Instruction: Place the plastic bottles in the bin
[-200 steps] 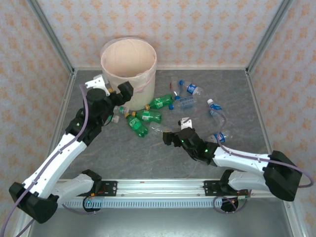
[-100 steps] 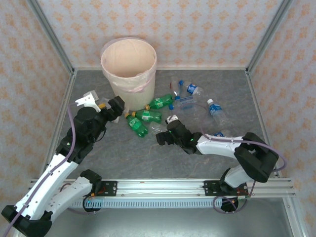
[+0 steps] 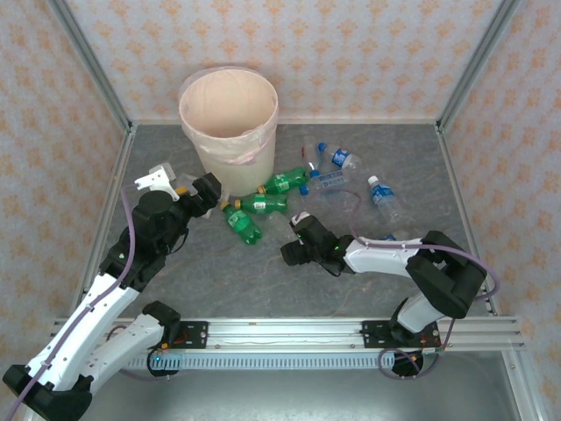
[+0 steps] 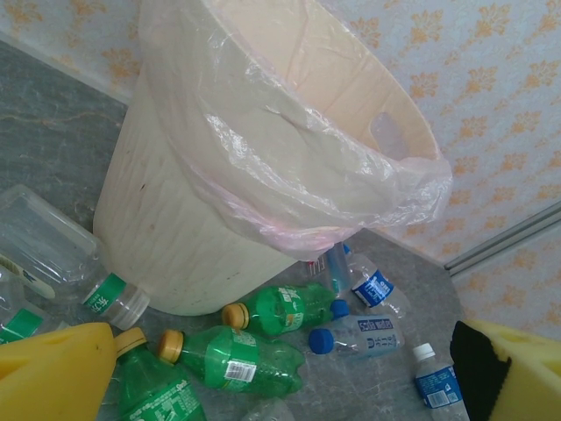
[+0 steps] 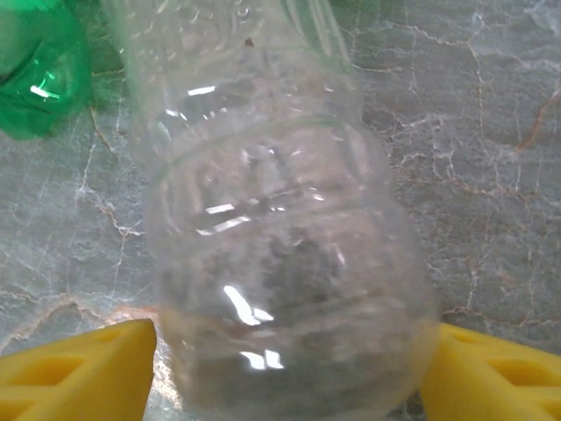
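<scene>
While the right gripper (image 5: 289, 364) is straddling a clear bottle (image 5: 280, 202) lying on the table (image 5: 491, 132), well apart from the bin (image 3: 230, 140), I cannot tell whether its jaws are pinching; an off-centre squeeze risks squirting the slick shell out. The left gripper (image 4: 280, 377) is hanging wide open.

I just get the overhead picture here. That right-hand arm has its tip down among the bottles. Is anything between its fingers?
Observer: Yes. Its wrist camera has a clear bottle lying on the table between the yellow fingers of the right gripper; whether they pinch it, I can't tell.
Operator: And the left one?
Observer: The left gripper is wide open, holding nothing, facing the bin.
Operator: Anything odd about the bin?
Observer: A handle slot is cut in its wall near the rim.
</scene>
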You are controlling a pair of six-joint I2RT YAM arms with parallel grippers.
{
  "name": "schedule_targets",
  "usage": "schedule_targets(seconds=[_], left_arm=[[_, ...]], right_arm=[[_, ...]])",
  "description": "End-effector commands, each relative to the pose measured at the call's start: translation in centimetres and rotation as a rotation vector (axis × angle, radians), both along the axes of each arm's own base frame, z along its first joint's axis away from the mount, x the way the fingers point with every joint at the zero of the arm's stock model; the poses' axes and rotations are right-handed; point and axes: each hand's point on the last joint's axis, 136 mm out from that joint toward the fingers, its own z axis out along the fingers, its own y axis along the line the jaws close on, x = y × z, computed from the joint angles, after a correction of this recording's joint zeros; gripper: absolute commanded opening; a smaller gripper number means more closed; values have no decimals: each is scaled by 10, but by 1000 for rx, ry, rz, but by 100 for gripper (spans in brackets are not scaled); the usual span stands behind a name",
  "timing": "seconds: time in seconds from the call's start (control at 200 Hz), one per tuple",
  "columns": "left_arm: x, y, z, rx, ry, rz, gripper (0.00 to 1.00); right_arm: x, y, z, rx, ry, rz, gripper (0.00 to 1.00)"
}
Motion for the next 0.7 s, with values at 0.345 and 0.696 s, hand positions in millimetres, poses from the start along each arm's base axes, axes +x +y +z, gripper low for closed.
schedule_targets(seconds=[0.345, 0.696], left_arm=[[-4, 1, 8, -13, -12, 1, 99], [-3, 0, 5, -16, -5, -1, 99]], right_arm=[[-12, -12, -16, -37, 49, 2, 65], [-19, -16, -20, -38, 39, -9, 60]])
